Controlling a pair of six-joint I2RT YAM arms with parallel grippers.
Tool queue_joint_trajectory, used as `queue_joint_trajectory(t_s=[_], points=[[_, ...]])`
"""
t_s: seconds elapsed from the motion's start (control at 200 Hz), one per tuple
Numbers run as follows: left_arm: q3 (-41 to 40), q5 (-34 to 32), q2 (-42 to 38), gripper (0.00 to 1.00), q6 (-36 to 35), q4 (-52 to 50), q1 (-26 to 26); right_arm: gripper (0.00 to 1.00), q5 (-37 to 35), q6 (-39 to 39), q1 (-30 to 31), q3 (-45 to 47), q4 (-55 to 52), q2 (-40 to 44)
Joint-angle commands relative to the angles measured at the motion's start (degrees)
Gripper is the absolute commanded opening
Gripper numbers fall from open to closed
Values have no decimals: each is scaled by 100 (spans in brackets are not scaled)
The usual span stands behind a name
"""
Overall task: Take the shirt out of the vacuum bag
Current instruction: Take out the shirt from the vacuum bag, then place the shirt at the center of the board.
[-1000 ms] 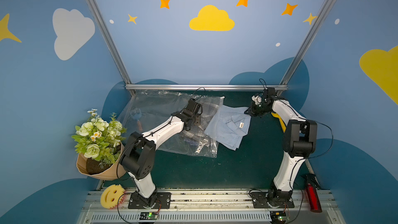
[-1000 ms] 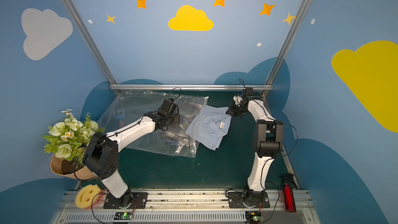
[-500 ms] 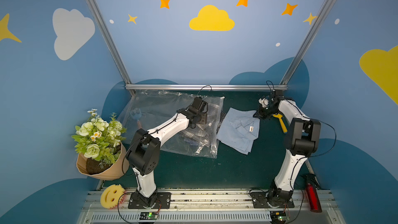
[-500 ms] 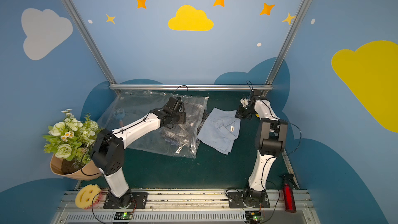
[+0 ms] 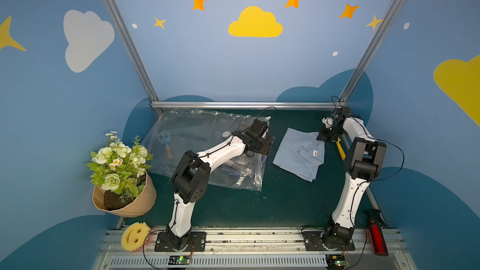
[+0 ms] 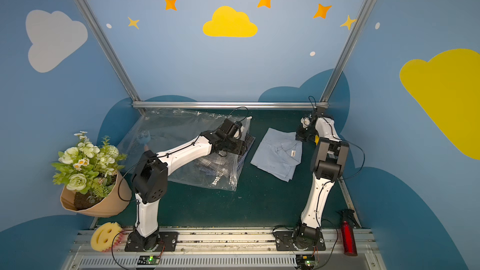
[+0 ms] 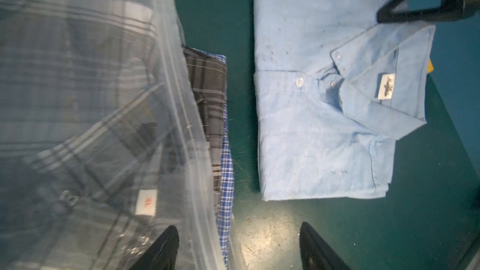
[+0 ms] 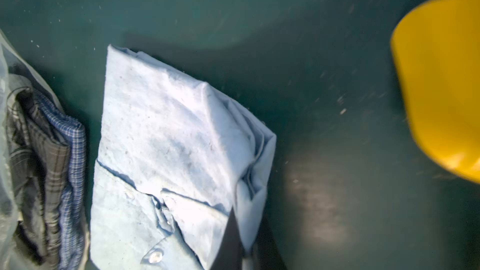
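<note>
- The vacuum bag [image 5: 187, 125], a big clear rectangle of crinkly film, lies slack at the table's back left with its mouth toward the middle. Nothing pins it. The film looks slippery, so a brush from either arm could slide or bunch it.
- The light blue shirt [image 5: 298, 155] lies folded on the green table [image 5: 285, 198], wholly outside the bag and just beside its mouth. It is soft woven cloth with a buttoned collar and a white label. Its layers look loose at the held corner, so pulling from there would likely fan the fold open.
- Two plaid shirts [image 7: 207, 94], limp and stacked, poke out of the bag's mouth. Your left fingers could catch them and drag them out.
- Your left gripper [image 7: 239, 250] has its jaws apart across the bag's edge, holding nothing.
- Your right gripper [image 5: 322, 138] is clamped together on the shirt's corner by the collar. Cloth may cling when you let go.
- A smooth yellow tool [image 8: 439, 87] sits just to the right of the shirt, and a swing could knock it.
</note>
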State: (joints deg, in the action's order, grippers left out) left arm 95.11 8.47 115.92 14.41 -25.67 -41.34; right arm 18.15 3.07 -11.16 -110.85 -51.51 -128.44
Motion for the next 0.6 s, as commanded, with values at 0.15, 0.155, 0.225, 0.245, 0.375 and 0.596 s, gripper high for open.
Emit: queue_joint_trajectory(t_s=[0.15,0.155,0.225,0.245,0.375,0.596], points=[[529,648,616,73,73,-135,-265,0,47,572,-26,-800,-213,-507],[545,661,634,73,80,-137,-263,0,56,572,-27,-808,-212,-516],[700,791,825,73,192,-92,-286,0,109,622,-14,-904,-147,-621],[736,812,885,73,223,-58,-289,0,101,622,-9,-940,-133,-661],[1135,972,1327,73,356,-112,-319,0,287,755,0,-1305,-245,-919],[1745,1272,1875,73,417,-357,-383,0,111,967,35,-1940,-394,-1371]])
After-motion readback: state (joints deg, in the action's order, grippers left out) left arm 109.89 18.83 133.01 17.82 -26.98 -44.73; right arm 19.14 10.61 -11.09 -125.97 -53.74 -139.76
